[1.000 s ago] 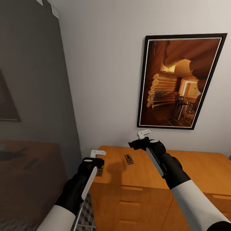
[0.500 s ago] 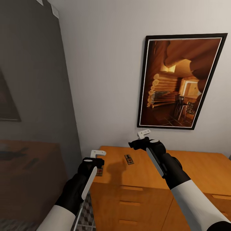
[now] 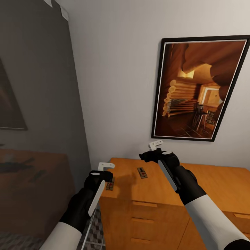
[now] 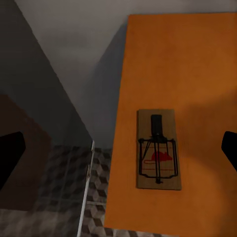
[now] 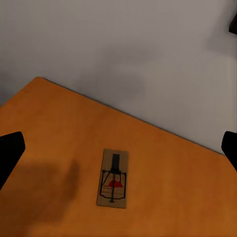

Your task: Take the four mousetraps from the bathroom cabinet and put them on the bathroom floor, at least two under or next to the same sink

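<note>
Mousetraps (image 3: 142,172) on orange cabinet (image 3: 205,184)

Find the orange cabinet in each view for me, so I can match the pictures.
Head view: cabinet, low centre to right.
Left wrist view: its top, beside the tiled floor, carrying a mousetrap.
Right wrist view: its top, carrying a second mousetrap.
Shared landmark: the pale wall behind it.
</note>
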You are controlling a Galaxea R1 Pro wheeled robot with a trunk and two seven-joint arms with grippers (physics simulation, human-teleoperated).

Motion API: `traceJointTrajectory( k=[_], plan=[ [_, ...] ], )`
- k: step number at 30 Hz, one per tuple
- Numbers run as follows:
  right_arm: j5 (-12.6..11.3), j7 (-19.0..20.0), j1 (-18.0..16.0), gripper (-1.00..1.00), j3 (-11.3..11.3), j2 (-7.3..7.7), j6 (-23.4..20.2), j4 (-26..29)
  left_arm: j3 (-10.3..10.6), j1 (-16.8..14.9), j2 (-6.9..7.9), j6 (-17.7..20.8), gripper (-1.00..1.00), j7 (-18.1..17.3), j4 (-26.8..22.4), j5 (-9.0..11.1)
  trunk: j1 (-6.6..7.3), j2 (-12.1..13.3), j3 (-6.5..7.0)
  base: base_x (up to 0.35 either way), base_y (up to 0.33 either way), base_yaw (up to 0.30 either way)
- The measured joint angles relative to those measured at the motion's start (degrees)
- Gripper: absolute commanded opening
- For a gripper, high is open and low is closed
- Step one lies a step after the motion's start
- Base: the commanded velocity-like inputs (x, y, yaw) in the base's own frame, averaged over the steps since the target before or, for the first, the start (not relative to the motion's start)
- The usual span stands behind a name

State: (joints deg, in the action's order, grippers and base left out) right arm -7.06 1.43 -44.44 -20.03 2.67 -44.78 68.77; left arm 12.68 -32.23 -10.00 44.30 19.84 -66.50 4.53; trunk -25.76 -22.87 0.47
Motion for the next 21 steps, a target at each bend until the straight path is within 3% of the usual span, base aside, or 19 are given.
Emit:
traceJointTrajectory(
  k=[12,21],
  plan=[
    [0.0,0.0,0.0,1.0,0.0,0.0,0.0,0.0,0.0,0.0,0.0,0.0,1.0,0.0,0.0,0.0,0.0,0.0,0.0,0.0,-0.005,0.002],
    [0.0,0.0,0.0,1.0,0.0,0.0,0.0,0.0,0.0,0.0,0.0,0.0,1.0,0.0,0.0,0.0,0.0,0.0,0.0,0.0,-0.154,0.0]
  ],
)
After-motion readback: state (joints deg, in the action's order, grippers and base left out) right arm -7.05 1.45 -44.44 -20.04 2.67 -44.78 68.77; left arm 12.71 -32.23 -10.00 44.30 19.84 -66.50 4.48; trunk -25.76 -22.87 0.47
